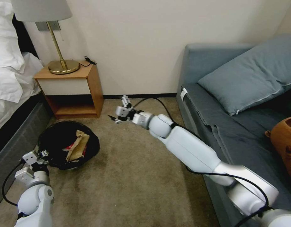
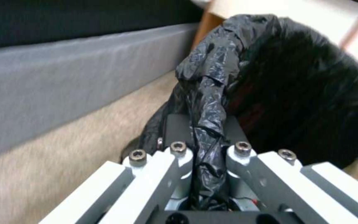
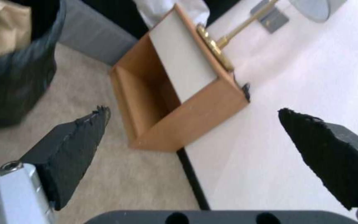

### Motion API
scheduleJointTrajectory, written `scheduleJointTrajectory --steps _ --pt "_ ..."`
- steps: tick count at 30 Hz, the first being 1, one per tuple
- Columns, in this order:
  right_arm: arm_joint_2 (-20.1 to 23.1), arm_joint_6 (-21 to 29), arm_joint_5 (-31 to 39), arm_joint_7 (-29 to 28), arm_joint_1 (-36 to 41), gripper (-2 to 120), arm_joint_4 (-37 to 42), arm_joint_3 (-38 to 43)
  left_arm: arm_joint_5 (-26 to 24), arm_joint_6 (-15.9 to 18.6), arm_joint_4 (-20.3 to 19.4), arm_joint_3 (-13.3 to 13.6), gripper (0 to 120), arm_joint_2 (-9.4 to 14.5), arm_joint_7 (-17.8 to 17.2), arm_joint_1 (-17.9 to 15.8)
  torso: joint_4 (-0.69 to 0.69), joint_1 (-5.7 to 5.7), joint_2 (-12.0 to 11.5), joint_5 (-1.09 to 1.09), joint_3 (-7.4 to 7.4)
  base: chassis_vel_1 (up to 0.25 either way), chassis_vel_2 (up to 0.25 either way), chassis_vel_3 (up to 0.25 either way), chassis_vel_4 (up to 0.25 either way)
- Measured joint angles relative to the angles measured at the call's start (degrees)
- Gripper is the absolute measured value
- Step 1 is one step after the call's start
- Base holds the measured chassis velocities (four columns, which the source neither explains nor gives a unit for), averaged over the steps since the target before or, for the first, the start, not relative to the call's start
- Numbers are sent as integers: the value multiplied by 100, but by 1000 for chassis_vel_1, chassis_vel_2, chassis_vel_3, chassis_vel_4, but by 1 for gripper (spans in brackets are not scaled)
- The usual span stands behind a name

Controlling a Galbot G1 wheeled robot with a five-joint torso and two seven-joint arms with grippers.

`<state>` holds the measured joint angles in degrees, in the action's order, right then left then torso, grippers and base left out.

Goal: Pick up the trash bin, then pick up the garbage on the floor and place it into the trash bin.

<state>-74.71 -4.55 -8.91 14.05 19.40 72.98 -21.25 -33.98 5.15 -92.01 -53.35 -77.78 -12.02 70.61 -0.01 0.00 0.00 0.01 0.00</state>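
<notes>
My left gripper (image 2: pixel 206 149) pinches the round black bin's (image 1: pixel 54 142) wrinkly, slippery liner (image 2: pixel 206 93) at the rim; likely light. My right gripper (image 3: pixel 191 149) hangs released, empty.

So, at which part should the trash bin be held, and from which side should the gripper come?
Grip the rim, from the robot's near-left side. The trash bin is far wider than a gripper, so only its thin rim with the wrinkled liner fits between the fingers. The left gripper is already shut on that edge; the paper bag inside lies away from it.
</notes>
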Motion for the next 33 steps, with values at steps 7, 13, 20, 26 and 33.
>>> scheduleJointTrajectory --steps 7,13,20,26,33 --pt "-11 -61 -348 6 475 100 31 157 -1211 17 251 0 4 109 -706 -242 0 0 0 0 0 0 0 0 0" --pt "-31 -57 -438 0 613 100 37 169 -1300 -30 415 -17 4 226 -706 -272 2 0 0 -1 -1 0 0 0 0" --pt "-31 -43 -495 0 716 100 58 213 -1420 23 494 -27 23 307 -712 -264 0 0 0 -1 -1 0 0 0 0" --pt "-47 5 -522 -1 796 100 110 224 -1447 37 514 -27 41 378 -729 -256 1 0 0 -1 -1 0 0 0 0" --pt "-55 94 -528 -20 880 100 173 254 -1393 36 486 -45 65 465 -722 -180 0 0 0 -1 -1 0 0 0 0"
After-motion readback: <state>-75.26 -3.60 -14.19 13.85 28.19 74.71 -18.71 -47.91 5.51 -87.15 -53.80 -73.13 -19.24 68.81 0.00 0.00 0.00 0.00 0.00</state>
